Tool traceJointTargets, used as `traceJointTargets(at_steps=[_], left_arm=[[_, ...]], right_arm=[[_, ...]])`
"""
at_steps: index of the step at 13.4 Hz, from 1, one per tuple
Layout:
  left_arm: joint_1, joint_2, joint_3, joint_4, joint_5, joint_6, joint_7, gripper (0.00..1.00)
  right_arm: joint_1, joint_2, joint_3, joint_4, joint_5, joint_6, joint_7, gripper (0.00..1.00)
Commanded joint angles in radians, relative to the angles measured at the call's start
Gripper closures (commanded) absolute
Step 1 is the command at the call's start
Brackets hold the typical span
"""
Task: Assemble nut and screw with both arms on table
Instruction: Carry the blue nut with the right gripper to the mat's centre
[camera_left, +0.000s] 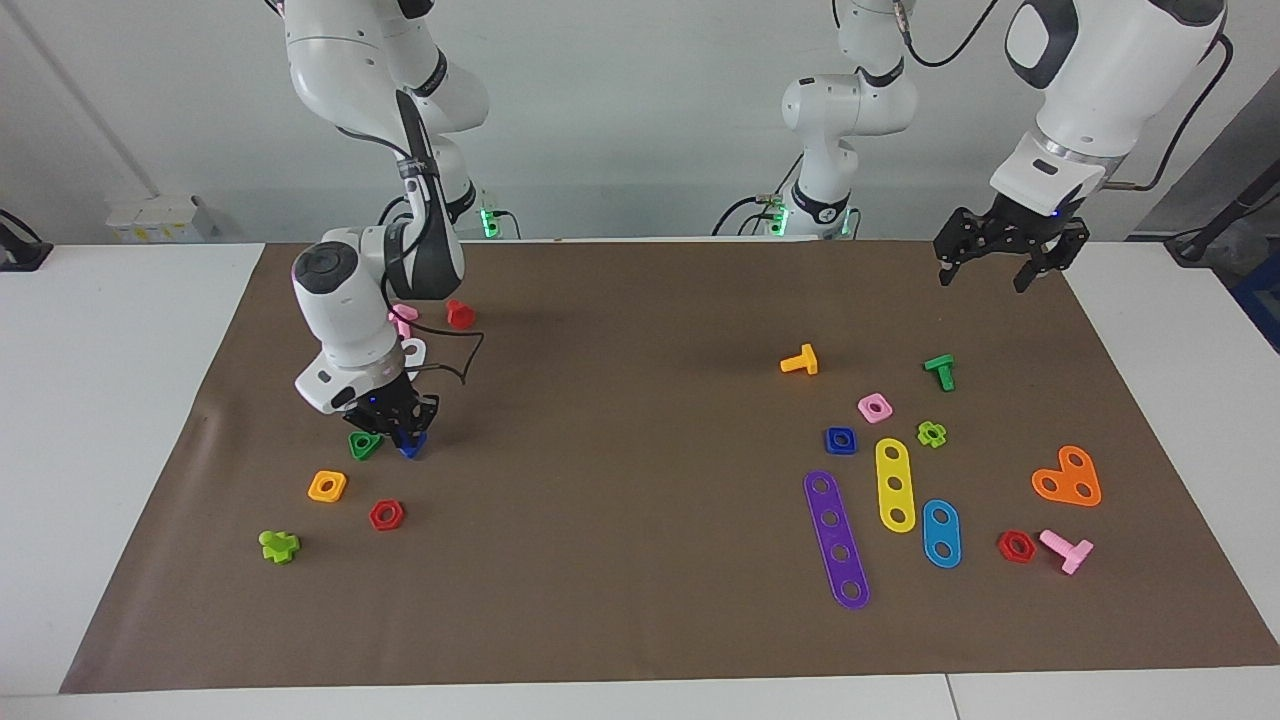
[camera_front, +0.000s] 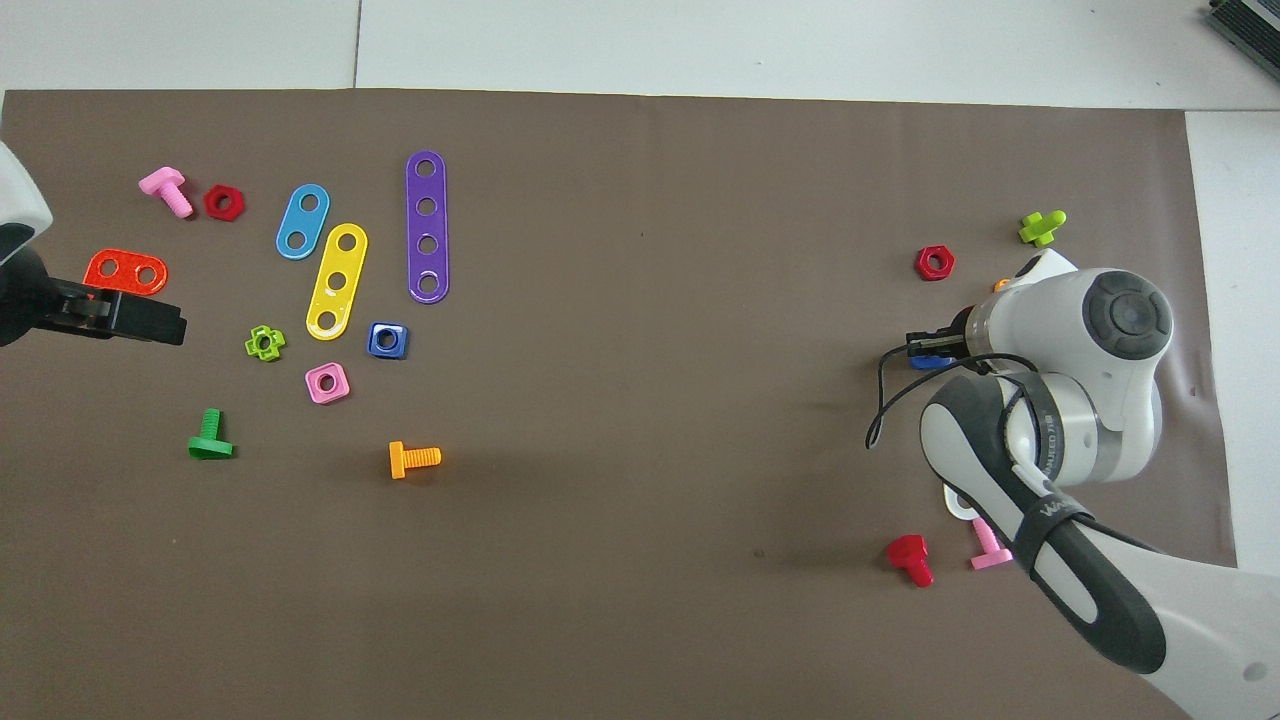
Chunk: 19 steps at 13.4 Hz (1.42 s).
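Two claws work over the brown mat (camera_left: 640, 560) on the white counter (camera_left: 110, 450). Nearest the robots at the right arm's end lie a red screw (camera_left: 460, 314) and a pink screw (camera_left: 402, 320), side by side.

Farther out, the right claw (camera_left: 400, 432) is down at the mat with its fingers around the blue screw (camera_left: 411, 447); only the lower tip of that screw shows under the fingers in the facing view, and a sliver of blue shows beside the claw in the overhead view. Whether the fingers are actually pinching it, I cannot tell. A green triangular nut (camera_left: 365, 445) sits just beside the claw, toward the counter's end. Farther still come an orange square nut (camera_left: 327, 486), a red hex nut (camera_left: 386, 514) and a lime cross-shaped piece (camera_left: 279, 545).

At the left arm's end, the left claw (camera_left: 983, 270) hangs in the air over the mat's edge, fingers spread apart and holding nothing. Below it lie an orange screw (camera_left: 800, 361) and a green screw (camera_left: 940, 371), then a pink square nut (camera_left: 875, 407). The blue nut (camera_left: 841, 440) rests flat on the mat just beside the pink one and a little farther from the robots, near the ends of a purple strip (camera_left: 836, 538) and a yellow strip (camera_left: 894, 484).
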Motion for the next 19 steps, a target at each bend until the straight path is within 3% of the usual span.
traceJointTargets(at_steps=[1,4,6,10,14,19], left_arm=[[0.005,-0.032,-0.004,-0.036,0.018,0.006,0.005,0.00],[0.005,-0.032,-0.004,-0.036,0.018,0.006,0.005,0.00],[0.005,-0.032,-0.004,-0.036,0.018,0.006,0.005,0.00],[0.005,-0.032,-0.004,-0.036,0.018,0.006,0.005,0.00],[0.005,-0.032,-0.004,-0.036,0.018,0.006,0.005,0.00],[0.005,-0.032,-0.004,-0.036,0.018,0.006,0.005,0.00]], right_arm=[[0.043,-0.028,0.016,0.137,0.021,-0.141,0.058,1.00],[0.170,-0.001,0.016,0.294,0.003,-0.263,0.250,1.00],[0.267,0.022,0.016,0.329,0.003,-0.249,0.383,1.00],[0.423,0.160,0.014,0.409,-0.008,-0.170,0.562,1.00],[0.490,0.252,0.014,0.389,-0.052,-0.062,0.646,1.00],[0.499,0.260,0.016,0.265,-0.062,0.060,0.651,1.00]])
